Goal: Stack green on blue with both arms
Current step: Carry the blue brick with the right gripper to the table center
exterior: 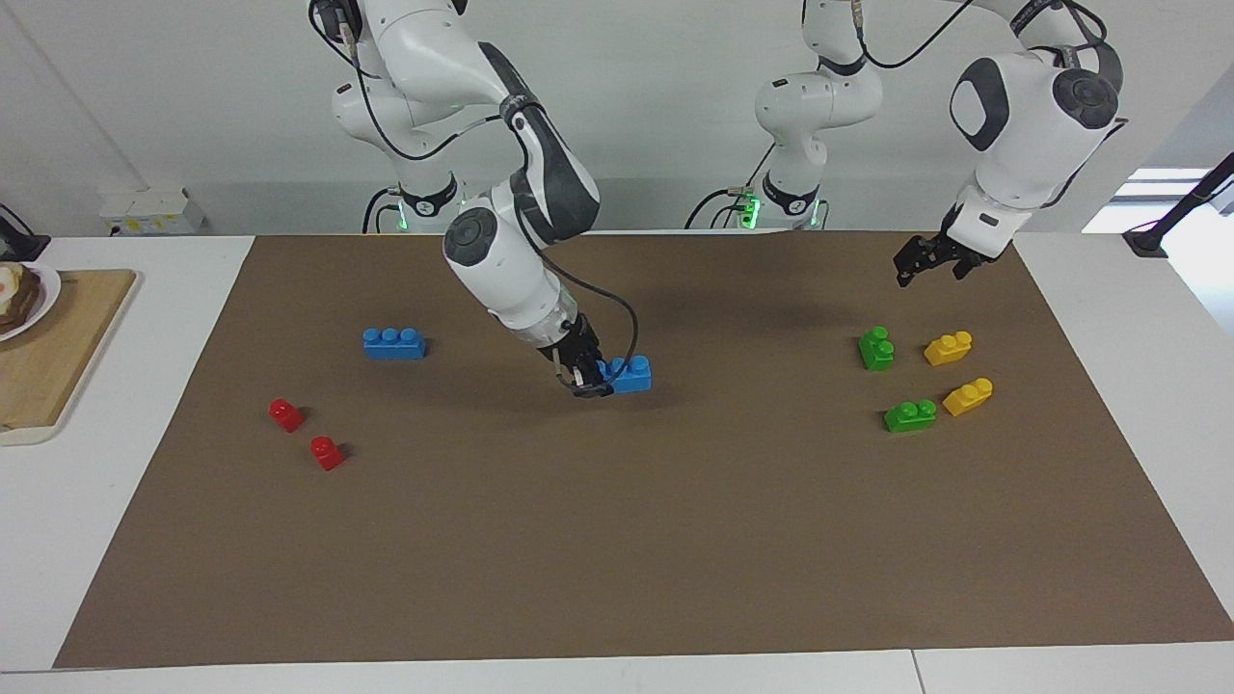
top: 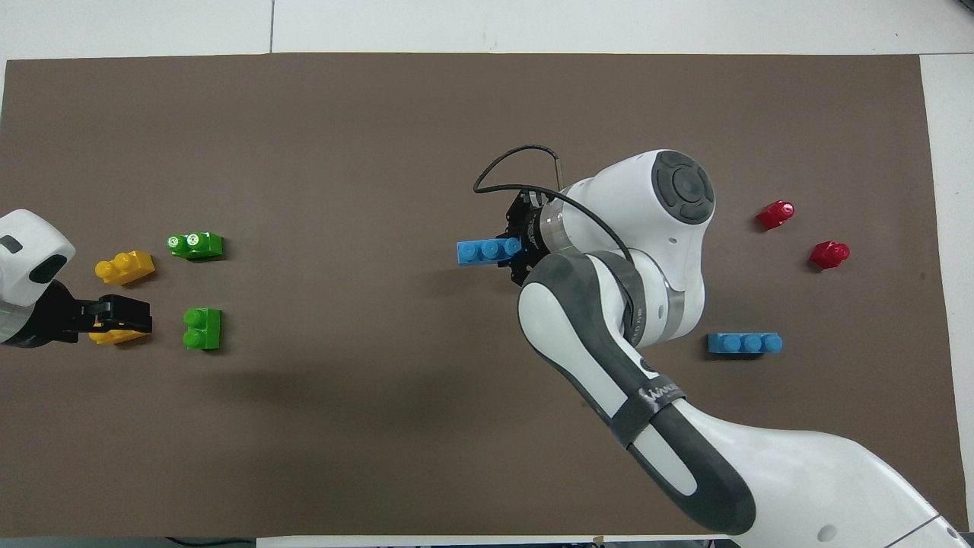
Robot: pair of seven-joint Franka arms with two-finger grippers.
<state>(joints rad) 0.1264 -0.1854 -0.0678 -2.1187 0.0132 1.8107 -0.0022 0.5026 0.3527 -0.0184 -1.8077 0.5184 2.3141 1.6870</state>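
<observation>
Blue brick (exterior: 629, 374) clamped endwise in right gripper (exterior: 590, 378) at frame centre, lying crosswise; yellow brick (exterior: 876, 348) sits below spread-fingered left gripper (exterior: 924, 262), the nearer arm.

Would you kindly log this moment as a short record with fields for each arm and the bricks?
right gripper: shut on the held blue brick, over the mat's middle
left gripper: open, empty, above the mat near the green bricks
other blue brick: on the mat, toward the right arm's end
green bricks: both on the mat, unstacked
yellow bricks: beside the green ones
red bricks: toward the right arm's end
</observation>
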